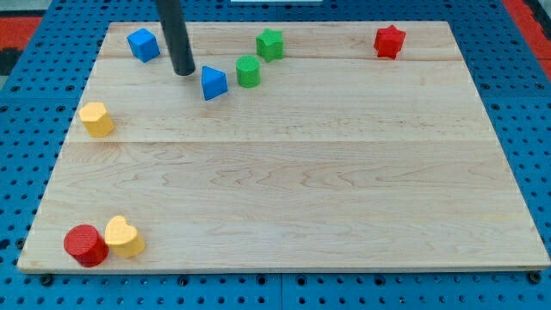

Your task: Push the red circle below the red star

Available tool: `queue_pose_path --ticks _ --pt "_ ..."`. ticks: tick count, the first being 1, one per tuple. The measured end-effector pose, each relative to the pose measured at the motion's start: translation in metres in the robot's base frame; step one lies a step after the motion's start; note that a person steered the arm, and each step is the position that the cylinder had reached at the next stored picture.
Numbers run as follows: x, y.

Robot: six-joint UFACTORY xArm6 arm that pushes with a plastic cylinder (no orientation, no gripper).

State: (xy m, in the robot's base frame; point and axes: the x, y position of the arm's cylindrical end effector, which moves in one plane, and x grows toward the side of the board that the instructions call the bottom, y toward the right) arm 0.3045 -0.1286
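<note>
The red circle (pixel 85 245) lies at the board's bottom left corner, touching a yellow heart (pixel 125 237) on its right. The red star (pixel 389 41) sits near the view's top right. My tip (pixel 183 72) rests near the view's top left, just left of a blue triangle (pixel 213 83) and right of a blue cube (pixel 143 44). The tip is far from both red blocks.
A green cylinder (pixel 248 71) and a green star (pixel 269 44) sit right of the blue triangle. A yellow block (pixel 96 119) lies at the left edge. The wooden board (pixel 301 172) rests on a blue pegboard surface.
</note>
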Motion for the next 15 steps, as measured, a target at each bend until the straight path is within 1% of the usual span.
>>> queue_pose_path --ticks 1,2,3,4,5,6,7,8,9,10,11,12,13,14,15 --pt "0.010 0.039" --pt "0.006 0.047" --pt "0.027 0.003" --pt "0.095 -0.002" --pt "0.156 -0.026" --pt "0.216 -0.097" --pt "0.296 -0.144" --pt "0.314 -0.146" --pt "0.314 -0.105" --pt "0.314 -0.025" --pt "0.285 -0.012" --pt "0.262 -0.054" --pt "0.244 -0.061" --pt "0.236 -0.087" --pt "0.200 -0.031"
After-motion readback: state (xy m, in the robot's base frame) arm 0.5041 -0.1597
